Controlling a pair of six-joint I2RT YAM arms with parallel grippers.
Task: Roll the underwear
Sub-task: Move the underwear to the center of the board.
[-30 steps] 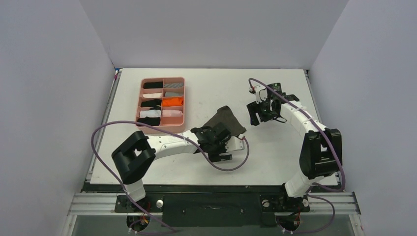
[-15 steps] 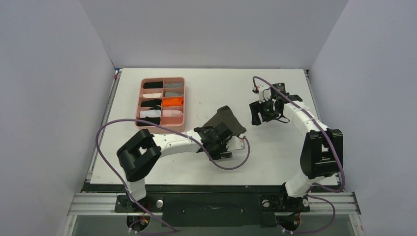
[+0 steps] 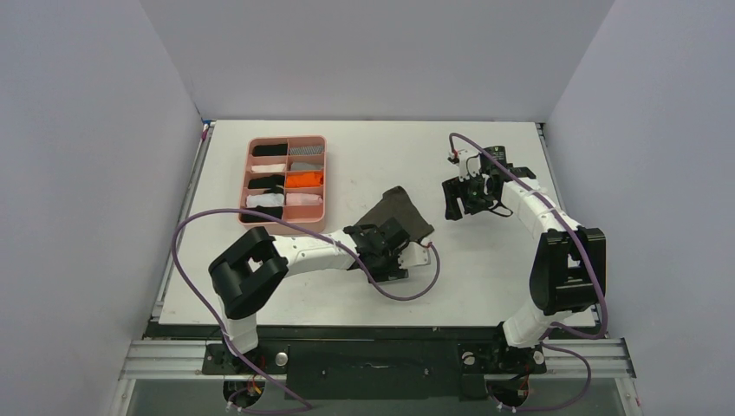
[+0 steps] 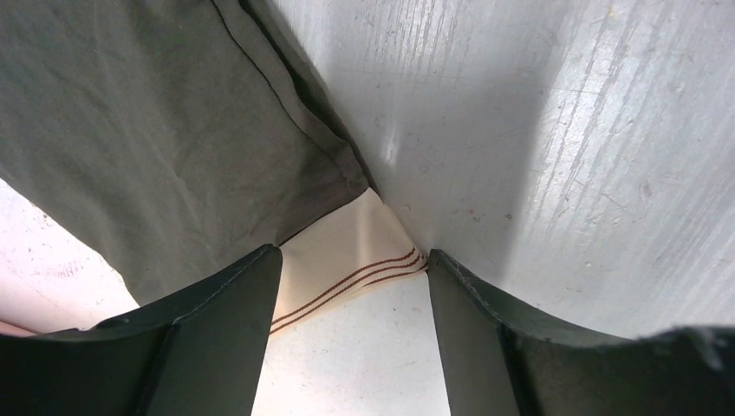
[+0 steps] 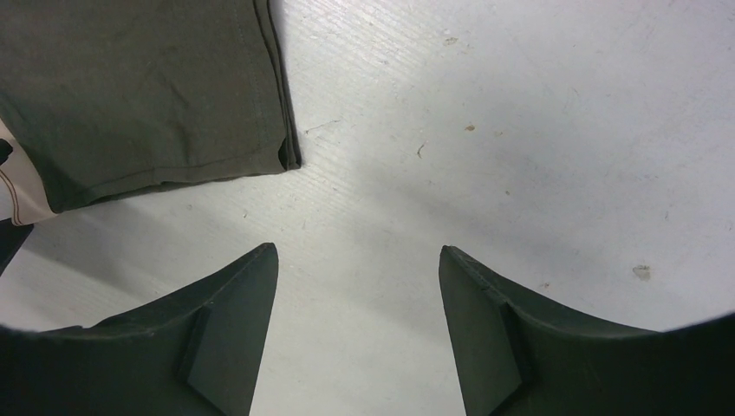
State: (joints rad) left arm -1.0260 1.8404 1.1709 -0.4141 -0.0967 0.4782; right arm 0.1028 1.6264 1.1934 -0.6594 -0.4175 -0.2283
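grey-brown underwear [image 3: 400, 211] lies flat on the tabletop [image 3: 485, 286]; left jaws stand released, straddling its beige waistband corner [image 4: 347, 257]; right jaws released above the tabletop.

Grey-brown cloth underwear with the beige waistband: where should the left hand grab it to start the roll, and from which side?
Grip the beige striped waistband corner at the near edge of the grey-brown underwear. It lies flat on the white table, so come straight down from above. The left hand hovers open astride that corner; the band is probably firmer than the thin cloth.
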